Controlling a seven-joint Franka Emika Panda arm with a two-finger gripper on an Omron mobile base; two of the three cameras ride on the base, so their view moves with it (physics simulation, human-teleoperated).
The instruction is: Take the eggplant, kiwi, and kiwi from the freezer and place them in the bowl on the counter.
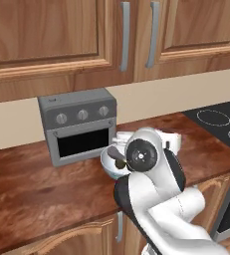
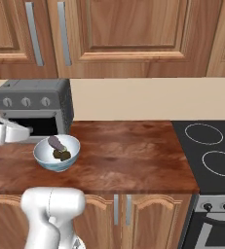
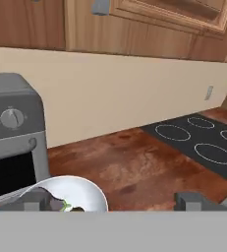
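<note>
I've got the gripper (image 3: 112,201) spread wide, holding nothing, above the round bowl (image 2: 42,159) on the reddish wooden counter (image 2: 128,155). Inside its white hollow lie the dull purple eggplant (image 2: 55,143) and olive-brown kiwis (image 2: 62,154), beside the boxy grey toaster oven (image 2: 33,108).

Reddish-brown wood-grain surface (image 2: 128,151), bowl (image 2: 56,153) white inside and pale blue outside, dull purple-grey eggplant (image 2: 55,143), olive-brown kiwis (image 2: 63,154), grey toaster oven (image 2: 33,109) with black window, black cooktop (image 2: 209,146) with white rings
</note>
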